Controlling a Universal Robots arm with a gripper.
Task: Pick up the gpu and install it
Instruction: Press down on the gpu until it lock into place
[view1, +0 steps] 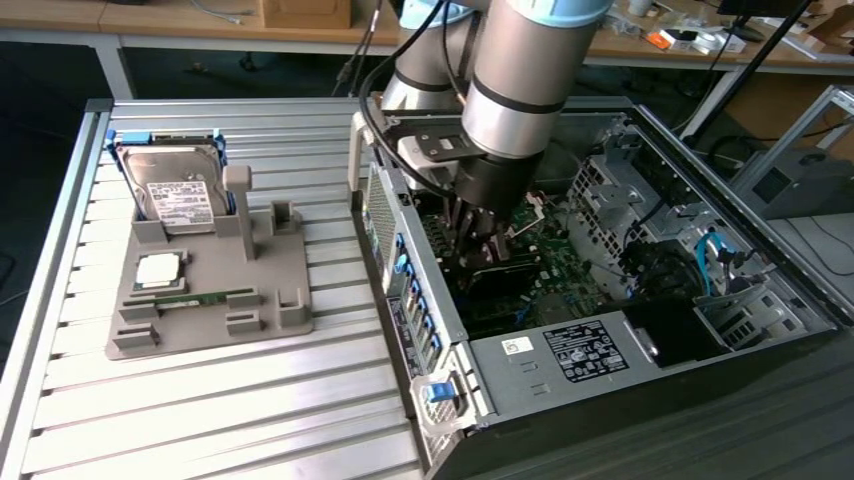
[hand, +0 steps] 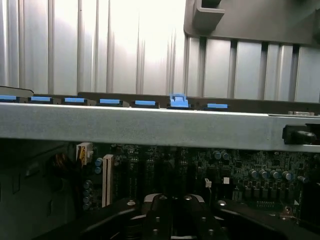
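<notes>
Reaching down into the open computer case (view1: 747, 300), my hand (view1: 483, 232) is hanging low over the motherboard (view1: 561, 265), pressed together as tightly as it goes. Just under it I am seeing a dark, flat card (view1: 501, 272) lying against the board, and I am judging this to be the gpu, though I cannot tell for sure whether I am pinching it or only sitting on its upper edge. From my wrist, the dark body of my hand is sitting at the near edge, with the board's capacitors and a white slot (hand: 107, 180) standing just beyond, then the case's grey metal wall (hand: 150, 127) with its row of blue clips (hand: 145, 103). I am treating the card as light, thin and stiff but fragile: it is best held by its bare edges or near its metal bracket, never by the components, and pressed straight down so that it is not flexing. Farther off, across the ribbed surface (view1: 227, 400) toward the exterior view's left, the grey holder (view1: 200, 300) is carrying the silver hard drive (view1: 180, 195) standing upright, a square chip (view1: 160, 268) lying flat, and a narrow green memory stick (view1: 200, 298) just beside it.
</notes>
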